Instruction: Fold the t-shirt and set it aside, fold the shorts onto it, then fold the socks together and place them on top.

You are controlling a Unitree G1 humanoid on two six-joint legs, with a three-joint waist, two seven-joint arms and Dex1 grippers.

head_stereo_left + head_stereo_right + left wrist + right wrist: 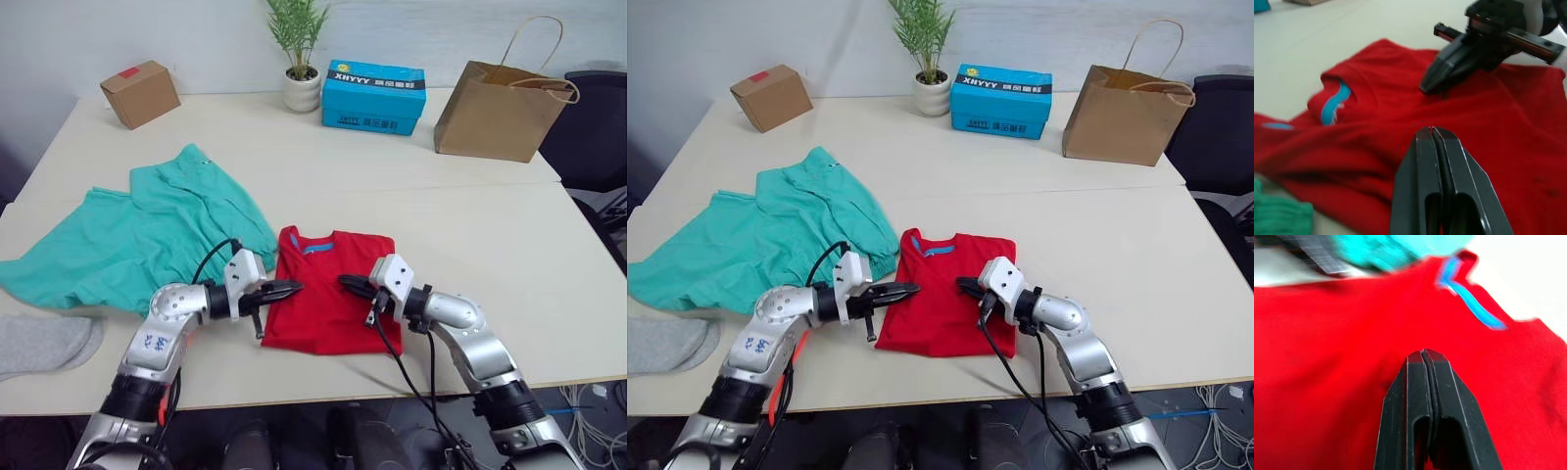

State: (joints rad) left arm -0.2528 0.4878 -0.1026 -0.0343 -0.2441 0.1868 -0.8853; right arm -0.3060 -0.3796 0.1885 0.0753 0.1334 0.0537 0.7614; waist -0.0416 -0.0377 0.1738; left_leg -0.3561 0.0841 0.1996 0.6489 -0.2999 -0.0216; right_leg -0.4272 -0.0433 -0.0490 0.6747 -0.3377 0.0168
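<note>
over the folded t-shirt, left tool closed empty, right tool closed empty

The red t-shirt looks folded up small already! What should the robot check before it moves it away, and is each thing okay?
1. t-shirt folded into a compact stack: ok, neckline at the far edge.
2. Left gripper ready to grasp: not ok, fingers shut, nothing between them, over the shirt's left edge.
3. Right gripper ready to grasp: not ok, fingers shut and holding nothing, over the shirt.
4. Shirt separate from the shorts: cannot tell; their edges meet at the shirt's left side.
5. Bare table to the shirt's right for setting it aside: ok.
6. Socks out of the path: ok, at the near left edge.
</note>
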